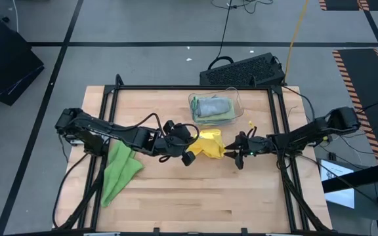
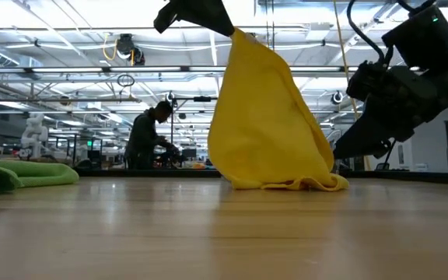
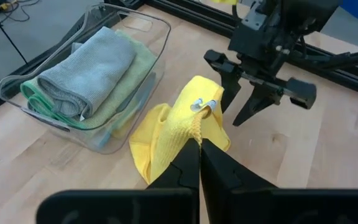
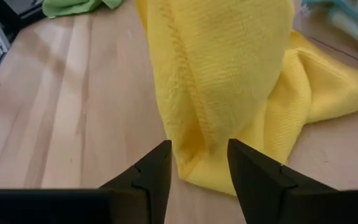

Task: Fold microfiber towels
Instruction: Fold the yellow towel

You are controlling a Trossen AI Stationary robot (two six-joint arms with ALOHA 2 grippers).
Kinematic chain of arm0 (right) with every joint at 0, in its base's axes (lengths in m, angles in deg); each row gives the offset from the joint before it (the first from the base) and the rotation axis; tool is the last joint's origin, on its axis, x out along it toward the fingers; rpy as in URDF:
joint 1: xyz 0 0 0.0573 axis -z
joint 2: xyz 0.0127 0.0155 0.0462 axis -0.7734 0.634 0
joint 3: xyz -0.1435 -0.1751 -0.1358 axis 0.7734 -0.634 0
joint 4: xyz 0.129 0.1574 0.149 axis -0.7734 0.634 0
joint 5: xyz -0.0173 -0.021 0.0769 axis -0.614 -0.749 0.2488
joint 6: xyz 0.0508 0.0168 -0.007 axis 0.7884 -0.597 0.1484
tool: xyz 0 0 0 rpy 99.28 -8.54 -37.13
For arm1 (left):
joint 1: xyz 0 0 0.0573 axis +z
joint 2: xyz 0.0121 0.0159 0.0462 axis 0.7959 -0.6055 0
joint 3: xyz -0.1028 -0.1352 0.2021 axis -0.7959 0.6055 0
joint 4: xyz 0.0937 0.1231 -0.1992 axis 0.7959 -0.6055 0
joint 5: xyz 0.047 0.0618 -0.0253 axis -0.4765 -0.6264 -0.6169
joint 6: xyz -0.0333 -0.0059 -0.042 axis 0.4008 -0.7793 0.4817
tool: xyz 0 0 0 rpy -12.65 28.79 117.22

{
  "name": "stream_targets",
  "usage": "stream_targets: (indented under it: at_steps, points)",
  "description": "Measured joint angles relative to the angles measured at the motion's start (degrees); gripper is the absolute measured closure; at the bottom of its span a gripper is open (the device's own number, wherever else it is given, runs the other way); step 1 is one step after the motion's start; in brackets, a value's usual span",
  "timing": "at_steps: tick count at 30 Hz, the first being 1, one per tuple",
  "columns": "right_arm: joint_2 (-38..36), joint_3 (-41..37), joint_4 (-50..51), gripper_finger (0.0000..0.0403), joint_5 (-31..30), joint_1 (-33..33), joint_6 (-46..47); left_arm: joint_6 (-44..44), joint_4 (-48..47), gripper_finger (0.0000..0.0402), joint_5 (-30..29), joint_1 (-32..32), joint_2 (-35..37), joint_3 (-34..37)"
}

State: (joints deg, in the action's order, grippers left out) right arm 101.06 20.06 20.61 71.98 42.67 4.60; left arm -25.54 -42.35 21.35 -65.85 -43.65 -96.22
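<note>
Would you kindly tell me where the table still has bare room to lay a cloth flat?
The front strip of the table, right of the green towel, is bare. It is crowded mid-table: the left gripper lifts the yellow towel, the right gripper alongside, the bin just behind.

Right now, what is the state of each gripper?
Left gripper: shut on the yellow towel, holding it up.
Right gripper: open, just before the yellow towel.

Count: one yellow towel (image 1: 210, 144) out on the table, one bright green towel (image 1: 119, 172) loose beside it. One clear bin (image 1: 236, 99) with a folded stack: one grey towel (image 3: 92, 68) on top, at least two greenish ones under it, exact number unclear. Two grippers: left gripper (image 1: 188, 155), right gripper (image 1: 237, 156). One person (image 2: 148, 136) in the background.
</note>
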Motion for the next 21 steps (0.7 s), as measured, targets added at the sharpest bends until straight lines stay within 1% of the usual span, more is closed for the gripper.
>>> stream_targets:
  at_steps: [4, 8, 13, 17, 21]
  points:
    - [5.16, 0.00, -4.58, 0.0257, -0.03, 0.00, 2.64, 1.14, 0.02, 0.0398, 0.00, -0.01, 0.00, 0.00]
    - [8.82, 0.02, -8.63, 0.0259, -0.02, 0.00, 5.41, 1.22, 0.07, 0.0397, -0.05, -0.02, 0.00, 0.00]
    - [11.63, 0.02, -10.19, 0.0276, -2.06, 0.15, 9.61, 2.35, 0.11, 0.0398, -0.49, -0.01, 0.00, 0.00]
    - [12.32, 0.02, -10.23, 0.0322, -2.49, 0.51, 11.38, 2.38, 0.37, 0.0399, -0.61, -0.01, 0.00, 0.00]
    - [11.47, 0.02, -10.30, 0.0387, 1.08, 2.66, 11.60, 2.38, 0.37, 0.0398, -0.61, -0.04, 0.00, 0.00]
